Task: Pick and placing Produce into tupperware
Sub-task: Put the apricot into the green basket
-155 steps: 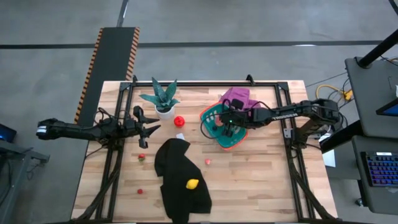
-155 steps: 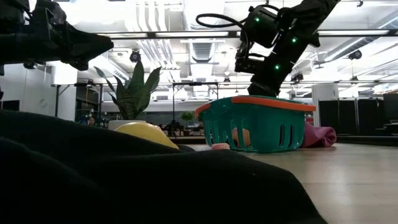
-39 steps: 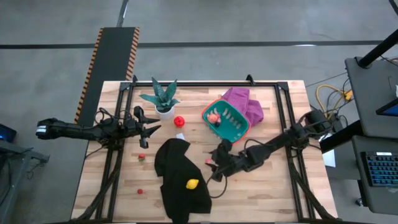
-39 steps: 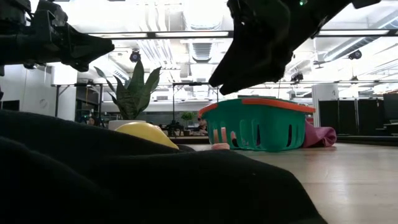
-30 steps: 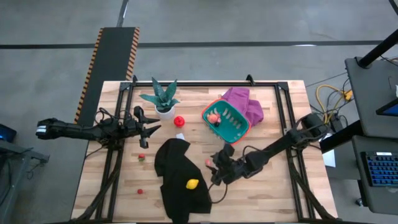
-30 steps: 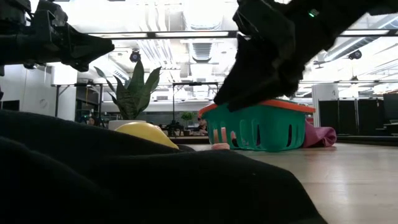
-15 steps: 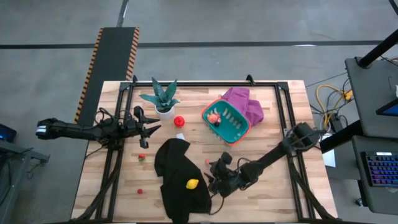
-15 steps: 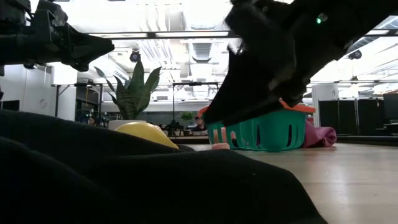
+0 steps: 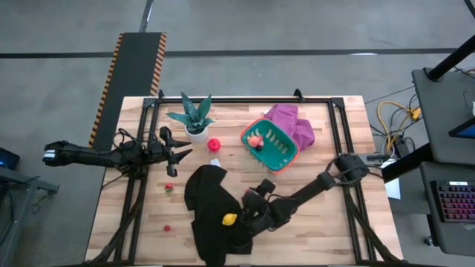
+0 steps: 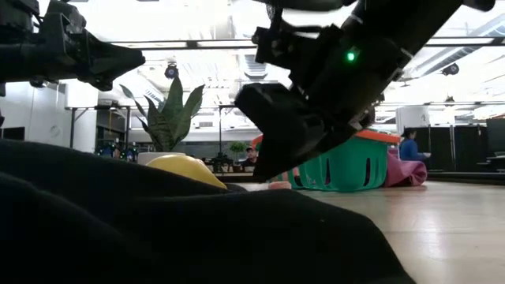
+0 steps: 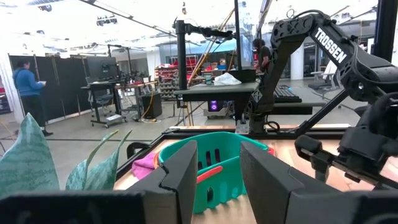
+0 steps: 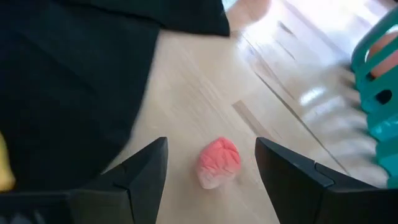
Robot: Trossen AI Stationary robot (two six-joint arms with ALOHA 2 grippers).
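Observation:
A small pink piece of produce (image 12: 219,162) lies on the wooden table beside the black cloth (image 9: 215,215). My right gripper (image 12: 211,142) hovers over it, open, one finger on either side and apart from it. In the high view this gripper (image 9: 249,210) is at the cloth's right edge. The teal tupperware (image 9: 271,143) stands at the far middle with a pink-red piece (image 9: 254,139) inside. A yellow piece (image 9: 230,219) rests on the black cloth. A red piece (image 9: 214,144) lies near the plant. My left gripper (image 9: 180,153) waits open at the left, holding nothing.
A potted green plant (image 9: 191,115) stands at the far left. A purple cloth (image 9: 291,122) lies behind the tupperware. Two small red pieces (image 9: 169,187) (image 9: 167,228) lie near the left edge. Bare wood lies at the near right.
My right gripper has moved toward the table's near left, away from the tupperware and down toward the pink piece by the black cloth, opening its fingers. The produce and the tupperware have stayed in place.

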